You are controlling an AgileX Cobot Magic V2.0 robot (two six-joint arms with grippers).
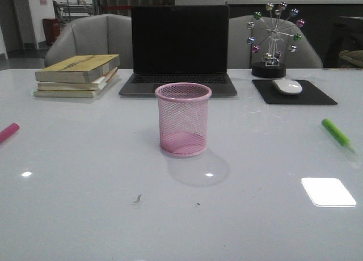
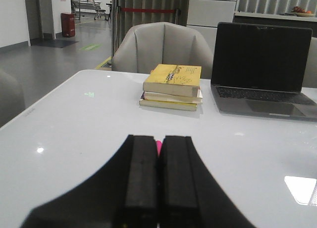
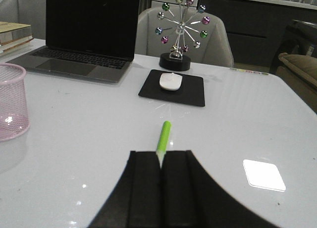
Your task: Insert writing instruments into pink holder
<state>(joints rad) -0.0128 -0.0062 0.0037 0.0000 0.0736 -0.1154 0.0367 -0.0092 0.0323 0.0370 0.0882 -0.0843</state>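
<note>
Both arms sit low and level, out of the front view. Left gripper (image 2: 157, 188) and right gripper (image 3: 160, 193): fingers together, holding nothing. Pink holder (image 1: 183, 120) stands upright at table centre, empty. Pink marker (image 1: 8, 132) lies far left, green marker (image 1: 336, 132) far right; wrist views show each just beyond its gripper's fingertips.

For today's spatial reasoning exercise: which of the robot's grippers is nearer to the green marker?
Right. The right gripper sits on the same side as the green marker, near the table's right edge; its near end lies just beyond and below the fingertips. The left gripper is across the table by the pink marker.
</note>
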